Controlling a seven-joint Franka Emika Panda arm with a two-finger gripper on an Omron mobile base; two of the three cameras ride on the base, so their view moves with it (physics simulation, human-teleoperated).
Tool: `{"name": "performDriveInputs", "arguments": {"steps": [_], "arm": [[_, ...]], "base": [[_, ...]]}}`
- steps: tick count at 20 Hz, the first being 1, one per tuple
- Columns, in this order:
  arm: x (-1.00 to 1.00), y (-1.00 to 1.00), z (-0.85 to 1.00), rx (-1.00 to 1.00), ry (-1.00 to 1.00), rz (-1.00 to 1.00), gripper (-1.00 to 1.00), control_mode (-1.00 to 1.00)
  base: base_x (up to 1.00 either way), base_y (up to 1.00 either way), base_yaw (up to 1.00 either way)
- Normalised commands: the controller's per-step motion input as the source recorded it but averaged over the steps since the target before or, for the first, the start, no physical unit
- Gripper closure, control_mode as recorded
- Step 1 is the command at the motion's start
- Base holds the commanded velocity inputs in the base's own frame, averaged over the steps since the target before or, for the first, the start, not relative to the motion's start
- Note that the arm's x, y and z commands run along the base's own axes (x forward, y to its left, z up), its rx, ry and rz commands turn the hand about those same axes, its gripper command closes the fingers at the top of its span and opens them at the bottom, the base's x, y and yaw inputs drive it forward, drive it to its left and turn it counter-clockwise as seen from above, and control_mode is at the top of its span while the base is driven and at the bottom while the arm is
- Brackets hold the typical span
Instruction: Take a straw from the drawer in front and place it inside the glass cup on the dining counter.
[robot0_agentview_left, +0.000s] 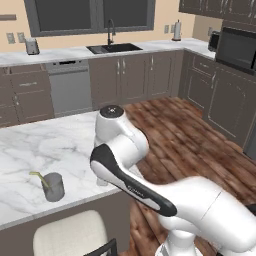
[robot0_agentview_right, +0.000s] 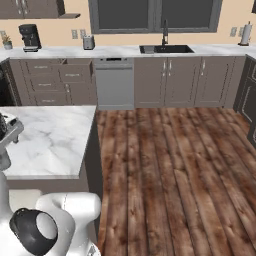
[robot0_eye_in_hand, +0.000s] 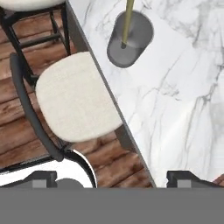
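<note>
Left base view: glass cup (robot0_agentview_left: 53, 186) upright on marble desk (robot0_agentview_left: 35, 145), lower left of frame, near desk's front edge; straw (robot0_agentview_left: 40, 179) already in cup, bent end out over rim. Stool (robot0_agentview_left: 70, 234) below.

Right base view: desk (robot0_agentview_right: 50, 137) at left; drawer w/ front ajar (robot0_agentview_right: 76, 73) upper left.

Hand view: tool (robot0_eye_in_hand: 111, 180) wide, empty, tips at bottom edge; cup (robot0_eye_in_hand: 129, 38) w/ straw (robot0_eye_in_hand: 127, 22) at top center. Judgement: placement done; to finish well, retreat straight up, no sideways sweep near cup.
</note>
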Motion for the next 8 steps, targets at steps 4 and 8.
{"name": "performDriveInputs", "arguments": {"steps": [4, 8], "arm": [[-0.46, -0.68, 0.08, -0.09, 0.0, -0.33, -1.0, -1.0], [-0.35, -0.62, 0.05, -0.02, 0.0, -0.27, -1.0, -1.0]], "base": [[0.0, 0.0, 0.0], [0.0, 0.0, 0.0]]}}
